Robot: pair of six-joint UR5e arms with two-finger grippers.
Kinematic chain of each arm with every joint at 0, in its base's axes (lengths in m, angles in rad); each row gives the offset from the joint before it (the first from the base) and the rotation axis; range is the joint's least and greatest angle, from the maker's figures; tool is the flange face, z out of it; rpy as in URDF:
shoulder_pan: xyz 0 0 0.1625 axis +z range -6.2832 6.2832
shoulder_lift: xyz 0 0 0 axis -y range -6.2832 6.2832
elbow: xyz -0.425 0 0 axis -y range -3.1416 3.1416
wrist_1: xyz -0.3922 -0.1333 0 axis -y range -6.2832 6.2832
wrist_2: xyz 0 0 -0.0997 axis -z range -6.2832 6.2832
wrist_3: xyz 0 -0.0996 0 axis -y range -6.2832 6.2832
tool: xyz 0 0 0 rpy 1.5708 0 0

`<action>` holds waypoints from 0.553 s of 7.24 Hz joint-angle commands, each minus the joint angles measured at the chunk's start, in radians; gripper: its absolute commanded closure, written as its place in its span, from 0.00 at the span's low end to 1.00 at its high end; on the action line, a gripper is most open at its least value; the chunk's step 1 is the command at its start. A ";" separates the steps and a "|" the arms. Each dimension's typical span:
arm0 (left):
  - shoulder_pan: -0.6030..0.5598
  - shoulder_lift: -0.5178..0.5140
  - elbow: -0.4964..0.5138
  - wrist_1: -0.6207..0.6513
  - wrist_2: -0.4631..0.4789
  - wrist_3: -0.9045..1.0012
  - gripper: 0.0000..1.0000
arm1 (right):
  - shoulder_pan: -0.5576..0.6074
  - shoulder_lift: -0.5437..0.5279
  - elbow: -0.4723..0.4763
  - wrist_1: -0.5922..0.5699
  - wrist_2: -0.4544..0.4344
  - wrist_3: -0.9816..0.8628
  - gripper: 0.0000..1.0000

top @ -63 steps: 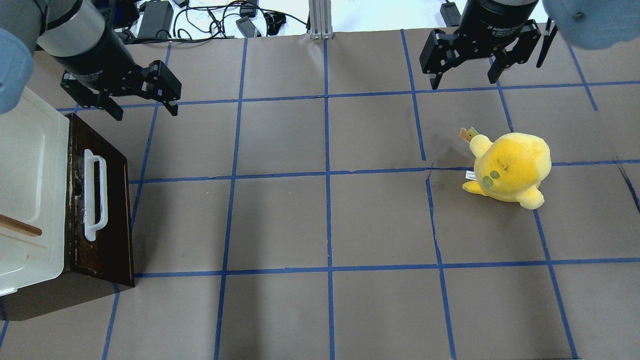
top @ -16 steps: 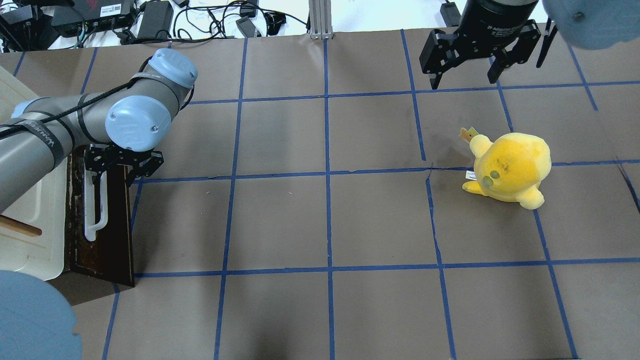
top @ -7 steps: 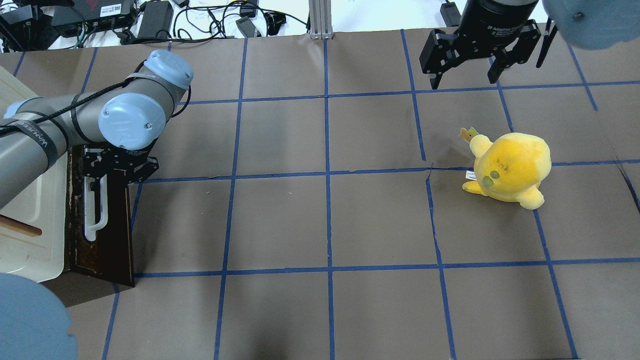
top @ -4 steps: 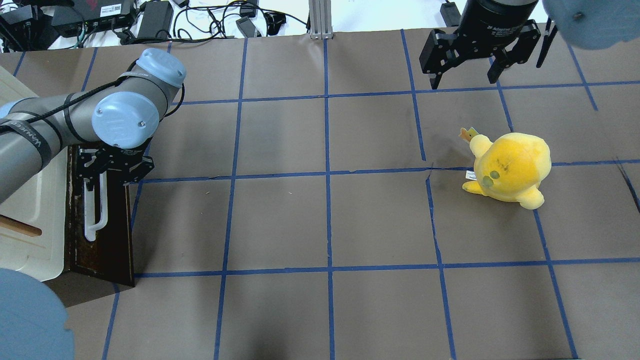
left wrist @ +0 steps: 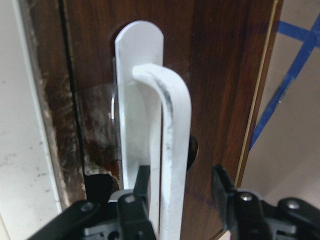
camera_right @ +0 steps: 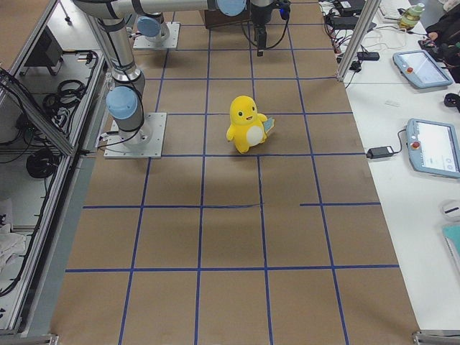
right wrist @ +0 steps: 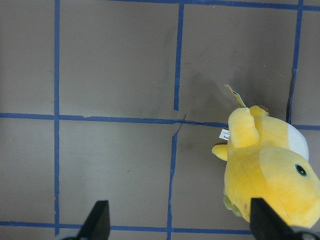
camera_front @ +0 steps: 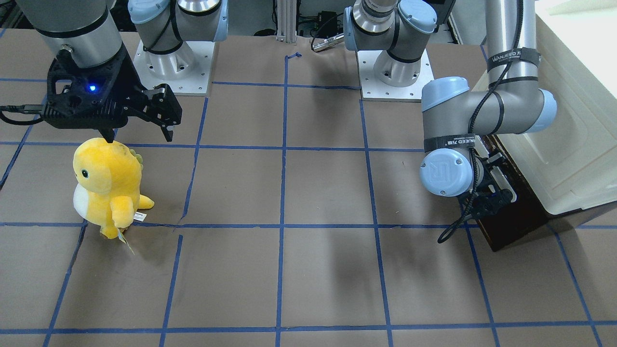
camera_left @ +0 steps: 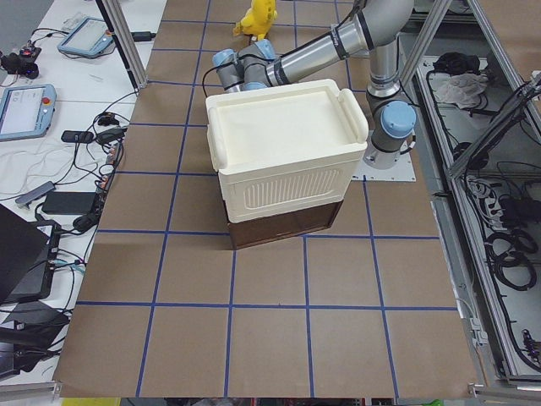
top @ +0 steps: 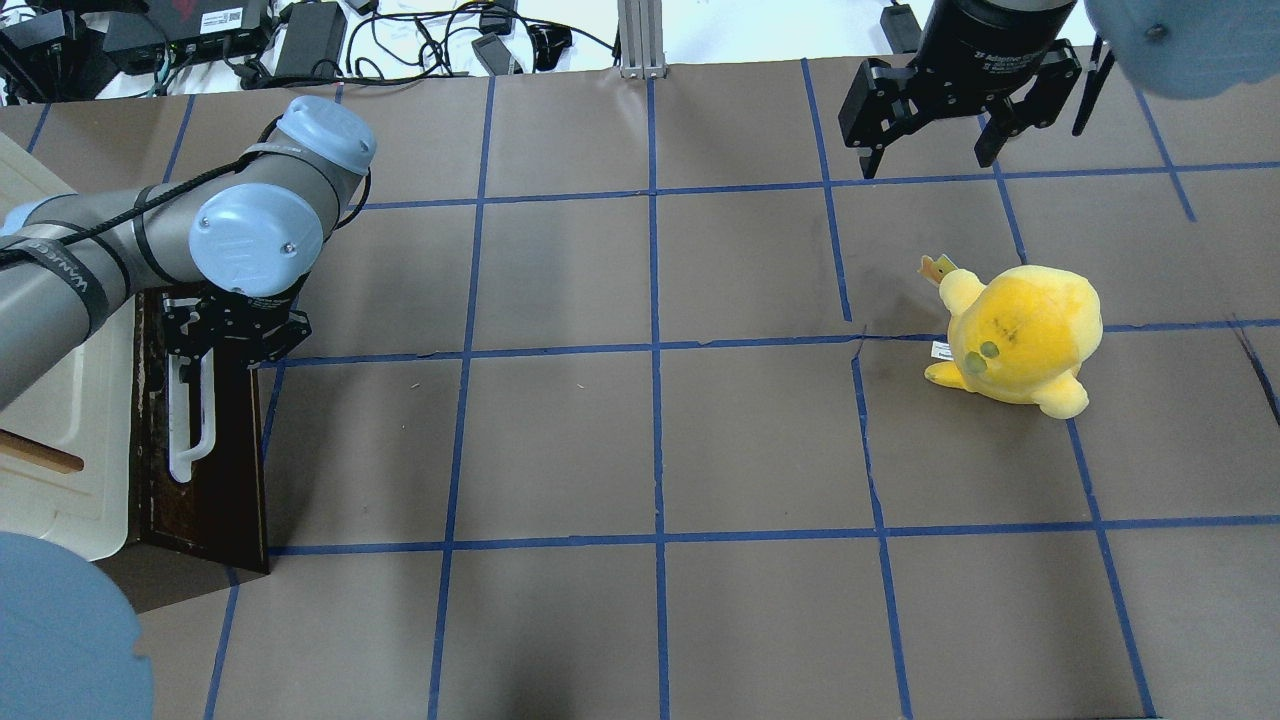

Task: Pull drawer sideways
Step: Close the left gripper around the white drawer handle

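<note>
The drawer (top: 215, 470) has a dark brown front and a long white bar handle (top: 188, 420). It sits under a cream-white box at the table's left edge. My left gripper (top: 235, 335) is at the handle's far end. In the left wrist view the gripper (left wrist: 180, 200) is open and straddles the handle (left wrist: 167, 130). One finger (left wrist: 136, 200) is next to the bar and the other (left wrist: 226, 197) stands apart from it. In the front-facing view the left gripper (camera_front: 487, 197) is at the drawer front (camera_front: 520, 229). My right gripper (top: 935, 160) is open and empty, high over the far right.
The cream-white plastic box (top: 60, 400) sits on top of the drawer, as the left side view shows (camera_left: 279, 144). A yellow plush toy (top: 1020, 335) stands on the right half of the table, below my right gripper (right wrist: 180, 220). Cables and power bricks (top: 400, 40) lie beyond the far edge.
My left arm has come down from above the table to the drawer handle and now straddles it; in the last second it only shifted slightly. The drawer and right arm have not moved.
</note>
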 commanded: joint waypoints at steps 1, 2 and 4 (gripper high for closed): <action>-0.001 0.005 0.001 -0.009 -0.012 -0.001 0.71 | 0.000 0.000 0.000 0.000 0.000 0.000 0.00; -0.001 0.010 0.003 -0.011 -0.012 -0.001 0.75 | 0.000 0.000 0.000 0.000 -0.002 0.000 0.00; -0.002 0.011 0.004 -0.011 -0.012 -0.001 0.77 | 0.000 0.000 0.000 0.000 0.000 0.000 0.00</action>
